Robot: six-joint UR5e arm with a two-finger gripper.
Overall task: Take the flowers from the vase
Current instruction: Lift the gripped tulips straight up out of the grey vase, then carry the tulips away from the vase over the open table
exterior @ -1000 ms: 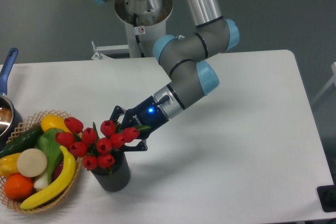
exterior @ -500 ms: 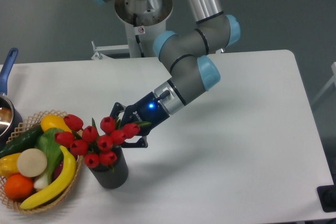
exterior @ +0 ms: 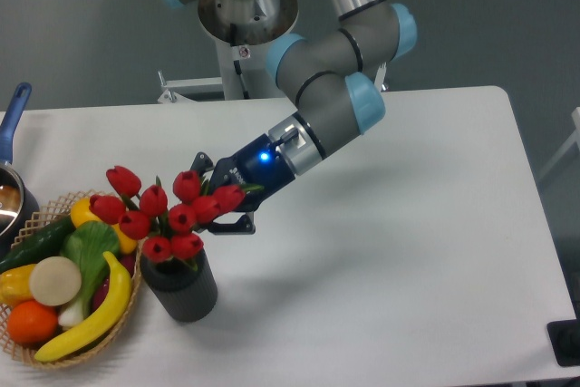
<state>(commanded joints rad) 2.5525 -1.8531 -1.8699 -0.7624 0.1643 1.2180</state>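
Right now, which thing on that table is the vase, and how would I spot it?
Start at the wicker basket of fruit and vegetables at the table's front left corner. Just to its right stands the vase, a short dark ribbed cylinder holding red flowers. It is the only container with flowers; the basket is woven and tan.

A lab: robot arm [exterior: 335, 52] bolted behind a bare white table [exterior: 408, 224].
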